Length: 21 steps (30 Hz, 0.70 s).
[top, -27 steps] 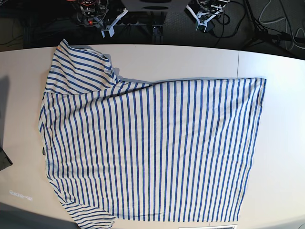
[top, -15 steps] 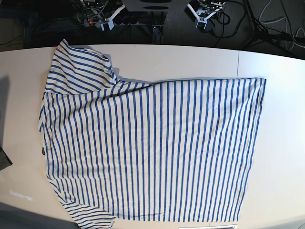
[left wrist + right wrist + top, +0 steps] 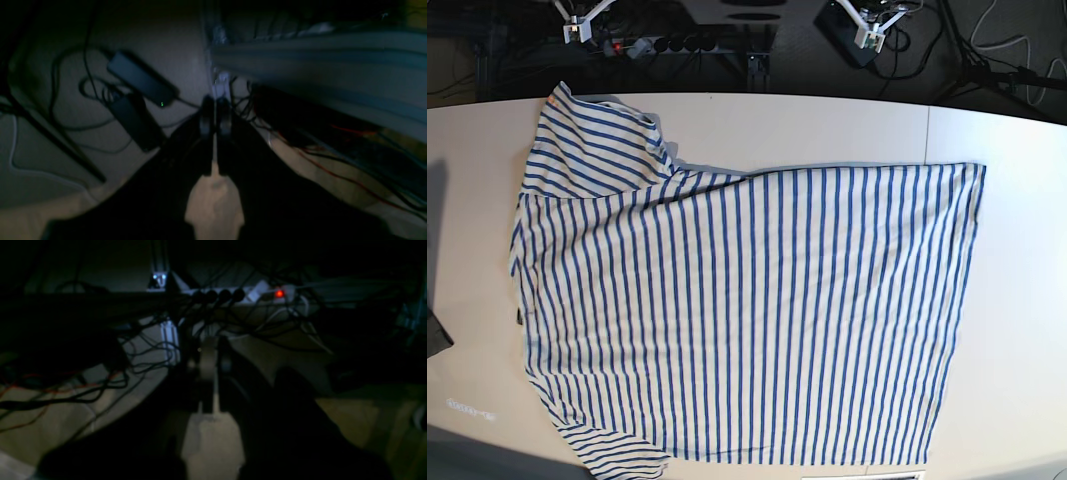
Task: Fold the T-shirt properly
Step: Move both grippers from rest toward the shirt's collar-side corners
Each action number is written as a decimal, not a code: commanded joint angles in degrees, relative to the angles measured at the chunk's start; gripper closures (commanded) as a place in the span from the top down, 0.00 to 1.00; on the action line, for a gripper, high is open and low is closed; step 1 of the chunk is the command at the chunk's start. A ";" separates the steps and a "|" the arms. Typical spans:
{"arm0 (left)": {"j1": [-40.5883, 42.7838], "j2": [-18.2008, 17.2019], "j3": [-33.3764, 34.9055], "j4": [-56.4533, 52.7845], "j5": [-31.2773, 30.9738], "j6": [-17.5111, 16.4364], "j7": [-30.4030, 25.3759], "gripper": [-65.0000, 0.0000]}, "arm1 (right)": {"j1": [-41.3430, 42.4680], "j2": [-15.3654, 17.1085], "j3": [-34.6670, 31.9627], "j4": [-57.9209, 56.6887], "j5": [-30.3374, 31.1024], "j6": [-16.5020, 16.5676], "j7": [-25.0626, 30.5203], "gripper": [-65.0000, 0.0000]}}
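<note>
The T-shirt [image 3: 747, 310], white with thin blue stripes, lies spread flat on the white table [image 3: 1017, 300]. One sleeve [image 3: 592, 140] points to the far left corner, another lies at the near left edge [image 3: 617, 455]. A small dark label [image 3: 518, 318] shows at its left edge. My left gripper [image 3: 867, 32] is behind the table's far edge at the top right, shut and empty [image 3: 215, 115]. My right gripper [image 3: 577, 22] is at the top left behind the table, shut and empty [image 3: 208, 361]. Both wrist views show only dark floor and cables.
A power strip [image 3: 652, 44] with a red light and cables lie on the floor behind the table. Two dark power bricks [image 3: 140, 78] lie on the floor in the left wrist view. A dark object [image 3: 435, 335] sits at the left edge. A table seam [image 3: 927, 125] runs at the right.
Both arms have drawn back from the table's far edge toward the top of the base view; the right gripper moved left. The T-shirt has not moved.
</note>
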 commanded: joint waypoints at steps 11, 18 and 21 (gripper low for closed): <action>15.63 -4.96 -13.73 31.19 -9.73 -11.89 4.28 0.03 | -16.74 9.35 0.35 22.73 9.35 1.55 -1.27 0.03; 22.99 -9.90 -23.47 48.06 -22.71 -22.82 13.14 0.11 | -24.81 14.08 3.76 38.82 14.88 1.57 -4.74 0.03; 25.75 -12.24 -26.95 53.20 -25.62 -23.01 13.99 0.16 | -26.75 15.34 6.95 43.82 17.42 1.55 -5.46 0.03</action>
